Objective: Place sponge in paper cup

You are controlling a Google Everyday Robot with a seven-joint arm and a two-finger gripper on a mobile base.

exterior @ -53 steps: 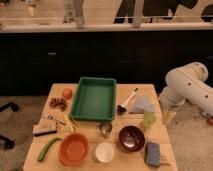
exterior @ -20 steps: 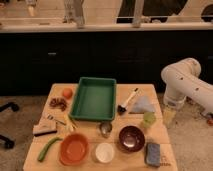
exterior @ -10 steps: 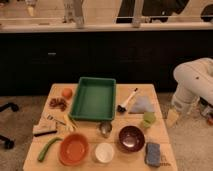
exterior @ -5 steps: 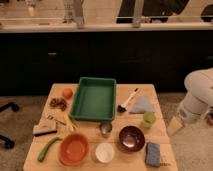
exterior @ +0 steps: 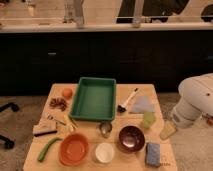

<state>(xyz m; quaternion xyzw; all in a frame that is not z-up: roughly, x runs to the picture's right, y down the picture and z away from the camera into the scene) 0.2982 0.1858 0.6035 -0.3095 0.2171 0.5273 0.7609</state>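
Hand moved beside table; one sponge, one cup.

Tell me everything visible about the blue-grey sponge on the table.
The sponge is a small blue-grey rectangular block with rounded corners, soft-looking. It lies flat at the front right corner of the wooden table, long side running front to back. Besides the tabletop, nothing clearly touches it: the dark bowl sits close on its left in the picture, slightly behind, and the white paper cup stands beyond that. The gripper hangs off the table's right edge, behind the sponge, not on it.
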